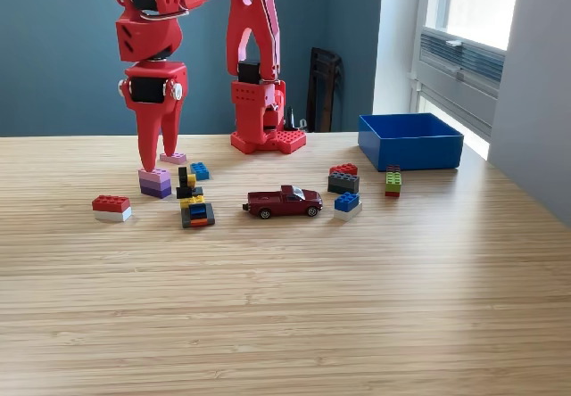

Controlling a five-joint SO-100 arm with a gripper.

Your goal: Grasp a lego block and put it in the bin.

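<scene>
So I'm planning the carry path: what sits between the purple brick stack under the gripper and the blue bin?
In the exterior view, between the purple stack and the bin: a blue brick, a red brick behind a grey one, and a green stack.

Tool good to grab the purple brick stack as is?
Probably yes. The tool hangs tips-down right over the purple stack, one finger at its top, and nothing lies between them. The pink brick sits close behind and might get nudged.

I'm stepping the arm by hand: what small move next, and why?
Probably lower the gripper a little and close. Its jaws hang open, pointing down, their tips right at the top of the pink-and-purple brick stack, nothing held, and the bin looks empty. Whether the tips straddle the stack is unclear.
</scene>
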